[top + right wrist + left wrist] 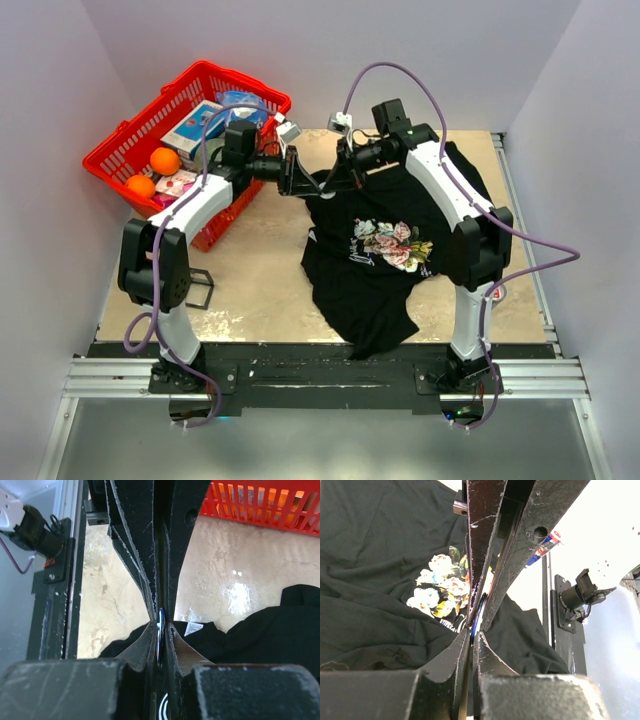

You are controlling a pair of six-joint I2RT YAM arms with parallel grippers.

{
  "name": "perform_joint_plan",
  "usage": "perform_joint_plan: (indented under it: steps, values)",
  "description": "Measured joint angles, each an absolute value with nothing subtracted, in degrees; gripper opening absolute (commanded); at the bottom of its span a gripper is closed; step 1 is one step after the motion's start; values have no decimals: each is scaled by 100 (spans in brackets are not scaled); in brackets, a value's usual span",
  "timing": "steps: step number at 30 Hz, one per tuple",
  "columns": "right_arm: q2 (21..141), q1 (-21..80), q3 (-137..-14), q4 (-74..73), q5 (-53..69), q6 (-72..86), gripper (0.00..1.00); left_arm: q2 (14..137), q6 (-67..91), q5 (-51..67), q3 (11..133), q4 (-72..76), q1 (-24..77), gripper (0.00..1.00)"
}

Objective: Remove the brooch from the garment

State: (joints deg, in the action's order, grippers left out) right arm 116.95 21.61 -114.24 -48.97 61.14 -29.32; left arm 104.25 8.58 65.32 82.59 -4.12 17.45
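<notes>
Brooch caught in a two-arm pinch, visible from the wrists as a thin blue edge between black fingertips.

From above, the left gripper and right gripper meet tip to tip over the far end of the shirt. That end lies on the table well below them, and the rest lies crumpled, print side up. A red basket stands well apart at the far left. The pin shows as a small pale disc where the tips meet.

From the left wrist, that arm's jaws are pressed together and meet the right arm's fingers head-on. A blue sliver shows just where the two pairs touch. The left jaws pinch the pin's rim, not cloth.

From the right wrist, the right jaws are closed on the blue disc, which sits edge-on between the pads with black cloth lying on the table well below.

The step in hand appears to be a mid-air handover: both arms grip the pin, and neither holds the fabric. The next move calls for the right gripper to open and let go while the left keeps its hold. A slack hold on the left could drop the pin.
</notes>
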Motion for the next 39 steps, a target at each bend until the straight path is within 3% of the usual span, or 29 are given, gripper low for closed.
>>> perform_joint_plan:
  steps: [9,16,22,24,27,30,35,39]
  values:
    - [11537,2193,-11233,-4355,5916,-2353,0,10425,1190,6532,8256,-117,1686,0]
    - [10363,2300,-9367,-2187,5120,-1037,0,10425,1411,6650,8204,178,1693,0]
    - [10311,2327,-9240,-1623,4910,-412,1,10425,1511,6632,8204,495,1636,0]
    - [10309,2331,-9216,-1490,4858,-276,16,10425,1584,6615,8204,574,1623,0]
    - [10294,2331,-9135,-1208,4851,-58,27,10427,1647,6589,8204,661,1601,0]
    - [10320,2329,-9161,-1096,4941,172,37,10427,1719,6632,8206,674,1603,0]
    - [10604,2322,-9524,-792,5505,751,46,10427,1459,6726,8278,403,1708,0]
    - [10851,2196,-10368,-867,5927,1227,62,10427,867,6659,8392,-185,1815,0]
